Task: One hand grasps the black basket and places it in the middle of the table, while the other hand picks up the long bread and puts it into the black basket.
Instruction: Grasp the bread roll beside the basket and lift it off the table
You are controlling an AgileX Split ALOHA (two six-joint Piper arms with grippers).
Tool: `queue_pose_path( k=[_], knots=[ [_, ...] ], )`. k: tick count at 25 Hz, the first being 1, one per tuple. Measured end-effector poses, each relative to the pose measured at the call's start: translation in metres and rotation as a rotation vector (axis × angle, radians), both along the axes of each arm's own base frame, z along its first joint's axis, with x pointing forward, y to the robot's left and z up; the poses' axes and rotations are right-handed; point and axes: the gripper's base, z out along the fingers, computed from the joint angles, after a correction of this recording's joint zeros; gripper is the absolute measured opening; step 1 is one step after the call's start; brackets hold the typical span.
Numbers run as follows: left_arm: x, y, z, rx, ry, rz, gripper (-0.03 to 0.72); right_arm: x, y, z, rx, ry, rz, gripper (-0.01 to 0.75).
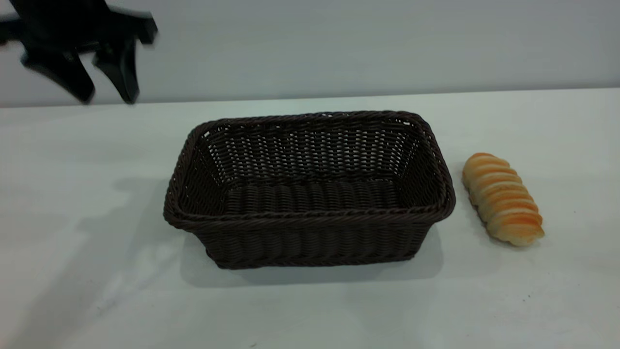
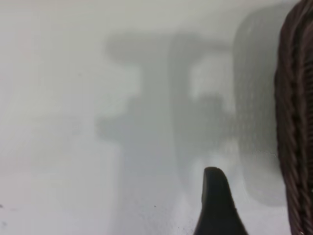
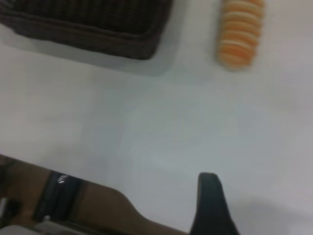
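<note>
The black basket point(image 1: 310, 194) stands upright and empty on the white table point(image 1: 87, 271), near the middle. The long bread point(image 1: 503, 198) lies on the table just to the right of the basket, not touching it. My left gripper point(image 1: 109, 97) hovers open and empty high at the far left, well clear of the basket. In its wrist view one finger point(image 2: 215, 205) shows above bare table, with the basket's rim point(image 2: 296, 117) at the side. My right gripper is out of the exterior view. Its one visible finger point(image 3: 209, 200) hangs over bare table, far from the bread point(image 3: 240, 32) and the basket point(image 3: 88, 22).
A plain grey wall point(image 1: 339, 43) runs behind the table. In the right wrist view the table's edge point(image 3: 105, 188) shows close to the right gripper, with brown floor and dark gear beyond it.
</note>
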Motion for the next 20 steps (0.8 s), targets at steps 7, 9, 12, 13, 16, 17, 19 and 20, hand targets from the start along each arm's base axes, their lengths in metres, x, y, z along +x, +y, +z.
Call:
queue_pose_path(
  k=[7,9,12,13,16,17,19,20],
  knots=[
    [-0.022,0.006,0.054,-0.017,-0.105,0.003,0.527,0.088,0.003,-0.04,0.034,0.022,-0.051,0.506],
    [-0.029,0.008,0.066,-0.018,-0.122,0.004,0.521,0.108,0.001,-0.056,0.021,0.021,-0.087,0.506],
    [-0.039,0.011,0.082,-0.025,-0.142,0.007,0.507,0.134,-0.003,-0.081,0.002,0.027,-0.148,0.506],
    [-0.043,0.011,0.087,-0.028,-0.151,0.008,0.5,0.143,-0.002,-0.088,-0.005,0.039,-0.149,0.506],
    [-0.052,0.013,0.1,-0.035,-0.174,0.008,0.48,0.171,0.005,-0.105,-0.033,0.056,-0.111,0.506],
    [-0.055,0.014,0.104,-0.037,-0.181,0.009,0.473,0.18,0.01,-0.111,-0.045,0.06,-0.087,0.506],
    [-0.059,0.015,0.109,-0.04,-0.193,0.01,0.463,0.198,0.016,-0.124,-0.08,0.063,-0.051,0.506],
    [-0.061,0.016,0.112,-0.041,-0.197,0.011,0.459,0.207,0.017,-0.133,-0.101,0.07,-0.039,0.506]
  ],
)
